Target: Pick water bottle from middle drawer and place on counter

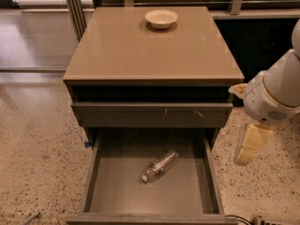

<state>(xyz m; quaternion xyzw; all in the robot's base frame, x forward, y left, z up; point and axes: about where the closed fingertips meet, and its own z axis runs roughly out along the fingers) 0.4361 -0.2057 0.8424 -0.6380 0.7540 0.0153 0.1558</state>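
Off to the right of the cabinet, the robot's hand (248,144) hangs outside the open middle drawer (117,191), well apart from the water bottle (160,165). The hand is open, so I'd call this the reach-in step, nothing picked yet. Next it needs to clear the drawer's side wall and come down on the bottle, which lies on its side, slanted across the drawer floor. It's clear and crinkly and probably rolls easily.
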